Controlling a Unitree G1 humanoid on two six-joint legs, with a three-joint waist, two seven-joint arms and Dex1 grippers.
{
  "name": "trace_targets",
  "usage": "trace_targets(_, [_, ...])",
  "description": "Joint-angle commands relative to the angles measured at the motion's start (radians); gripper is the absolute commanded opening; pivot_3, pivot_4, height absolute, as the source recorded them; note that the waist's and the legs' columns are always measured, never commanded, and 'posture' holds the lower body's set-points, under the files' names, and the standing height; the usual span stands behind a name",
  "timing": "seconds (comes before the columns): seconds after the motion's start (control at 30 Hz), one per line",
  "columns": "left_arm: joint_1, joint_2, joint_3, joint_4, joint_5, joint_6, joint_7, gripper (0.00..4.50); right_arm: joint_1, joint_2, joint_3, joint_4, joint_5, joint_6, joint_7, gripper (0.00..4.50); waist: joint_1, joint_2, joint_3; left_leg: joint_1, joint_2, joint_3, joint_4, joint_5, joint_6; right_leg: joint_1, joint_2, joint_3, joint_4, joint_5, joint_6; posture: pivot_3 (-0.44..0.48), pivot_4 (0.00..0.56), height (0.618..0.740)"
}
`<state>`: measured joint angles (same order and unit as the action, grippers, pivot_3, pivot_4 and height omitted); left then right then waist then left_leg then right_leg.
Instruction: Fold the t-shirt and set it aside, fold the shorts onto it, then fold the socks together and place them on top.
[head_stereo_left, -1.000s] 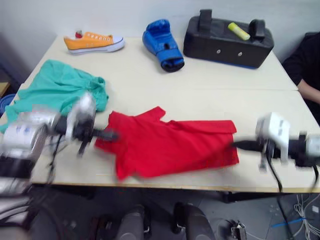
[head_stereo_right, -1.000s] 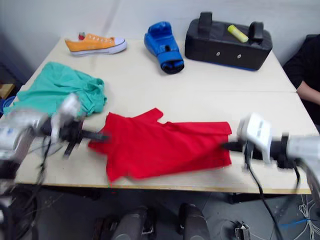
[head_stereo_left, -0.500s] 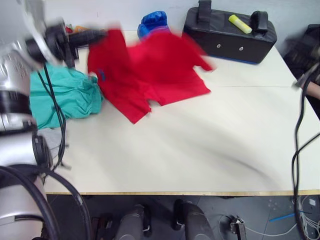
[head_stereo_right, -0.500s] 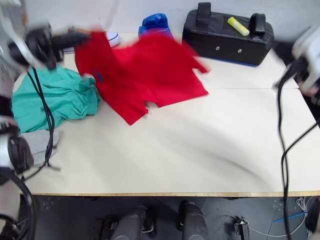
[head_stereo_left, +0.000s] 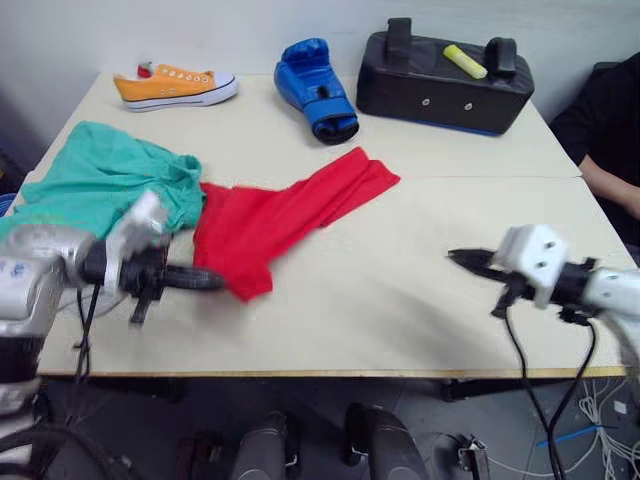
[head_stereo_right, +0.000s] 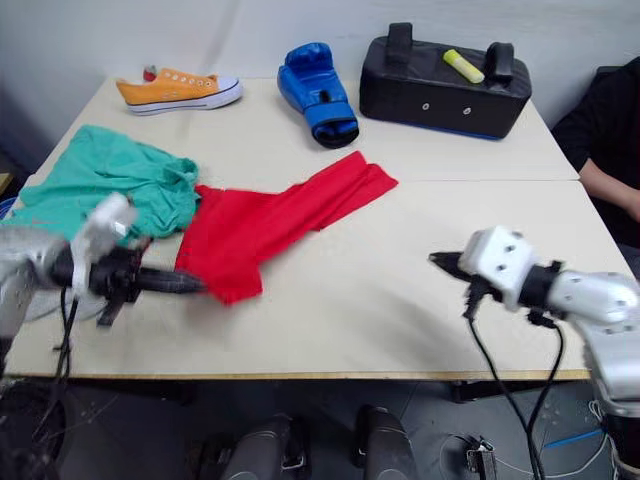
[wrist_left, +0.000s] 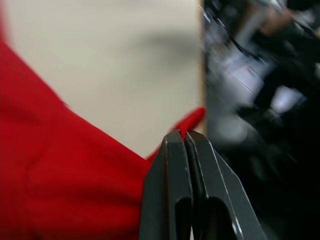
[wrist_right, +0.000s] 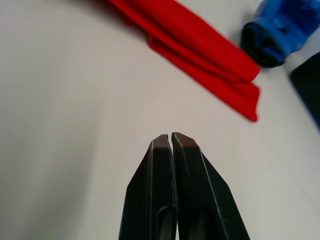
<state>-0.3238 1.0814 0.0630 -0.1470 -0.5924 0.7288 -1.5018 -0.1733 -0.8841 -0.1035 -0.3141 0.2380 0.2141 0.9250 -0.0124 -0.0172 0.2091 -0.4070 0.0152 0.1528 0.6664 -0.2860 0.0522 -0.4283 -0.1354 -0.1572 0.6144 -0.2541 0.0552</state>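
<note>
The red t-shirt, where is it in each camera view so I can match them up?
Left eye view: t-shirt, left of centre, beside the shorts.
Right eye view: same spot.
Left wrist view: red cloth at the left gripper.
Right wrist view: beyond the right gripper.
Shared landmark: the blue boxing glove, also in the right wrist view.

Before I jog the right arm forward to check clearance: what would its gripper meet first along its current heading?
Bare table first, it seems. The right gripper, jaws shut, points toward the t-shirt, likely the first object, though depth is unclear.
</note>
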Motion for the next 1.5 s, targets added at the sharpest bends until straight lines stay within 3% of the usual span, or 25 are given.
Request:
trace_targets(0.03, [0.175,0.125,0.010,-0.142,-0.028,-0.054,-0.110,0.00,-0.067,0.026,0.087,0.044,-0.080,-0.069,-0.005,0.08,-0.006,0.000,0.000,0.000,0.000,0.000,0.000,0.002,0.002,-0.001,0.001,0.000,0.003,-0.003,-0.001,0.000,0.150,0.740])
trace_targets(0.13, [0.387,0.223,0.021,-0.200,-0.005,-0.178,-0.113,0.00,-0.139,0.064,0.184,0.102,-0.149,-0.112,0.000,0.08,-0.013,0.001,0.001,0.001,0.002,-0.001,-0.001,0.005,-0.003,-0.003,0.003,-0.002,0.009,-0.011,-0.005,0.000,0.150,0.740])
trace_targets(0.23, [0.508,0.228,0.031,-0.205,0.066,-0.301,-0.091,0.00,-0.224,0.121,0.269,0.175,-0.211,-0.158,-0.001,0.08,-0.015,0.001,0.001,0.004,0.002,-0.001,-0.001,0.006,-0.005,-0.002,0.004,-0.002,0.012,-0.012,-0.006,0.000,0.150,0.740])
trace_targets(0.43, [0.487,0.190,0.025,-0.167,0.059,-0.328,-0.019,0.00,-0.430,0.272,0.373,0.420,-0.314,-0.228,-0.041,0.08,-0.014,0.001,0.001,0.004,0.004,-0.003,-0.001,0.005,-0.009,-0.002,0.004,-0.002,0.011,-0.010,-0.010,0.000,0.150,0.740])
trace_targets(0.53, [0.407,0.156,0.024,-0.114,0.035,-0.291,-0.004,0.00,-0.572,0.373,0.403,0.603,-0.358,-0.251,-0.092,0.68,-0.016,0.001,0.001,0.003,0.003,-0.004,-0.001,0.005,-0.010,-0.003,0.004,-0.002,0.014,-0.009,-0.010,0.000,0.150,0.740])
trace_targets(0.77, [0.240,0.108,0.033,-0.049,-0.029,-0.173,0.009,0.00,-0.795,0.505,0.456,0.982,-0.487,-0.379,-0.204,3.11,-0.022,0.001,0.001,0.001,0.004,-0.001,-0.002,0.009,-0.005,-0.004,0.006,-0.003,0.016,-0.010,-0.009,0.000,0.150,0.740])
trace_targets(1.0, [0.185,0.096,0.038,-0.026,-0.023,-0.147,0.013,0.00,-0.871,0.544,0.468,1.189,-0.532,-0.491,-0.247,3.11,-0.027,0.001,0.000,0.001,0.003,-0.001,-0.002,0.009,-0.005,-0.003,0.006,-0.002,0.016,-0.010,-0.008,0.000,0.150,0.740])
trace_targets(1.13, [0.166,0.092,0.040,-0.012,-0.018,-0.146,0.017,0.00,-0.887,0.558,0.465,1.231,-0.537,-0.521,-0.250,2.16,-0.029,0.001,0.000,0.002,0.003,-0.001,-0.001,0.010,-0.005,-0.003,0.006,-0.002,0.016,-0.010,-0.008,0.000,0.150,0.740])
trace_targets(1.33, [0.140,0.088,0.028,0.006,-0.013,-0.150,0.015,0.00,-0.889,0.570,0.465,1.247,-0.549,-0.547,-0.245,0.03,-0.036,0.001,0.000,0.002,0.004,-0.002,-0.001,0.010,-0.006,-0.003,0.006,-0.002,0.019,-0.010,-0.009,0.000,0.150,0.740])
trace_targets(1.5, [0.121,0.080,0.019,0.011,-0.009,-0.147,0.015,0.00,-0.893,0.571,0.475,1.264,-0.576,-0.573,-0.255,0.03,-0.042,0.001,0.000,0.002,0.004,-0.002,-0.002,0.010,-0.006,-0.003,0.006,-0.002,0.020,-0.010,-0.009,0.000,0.150,0.740])
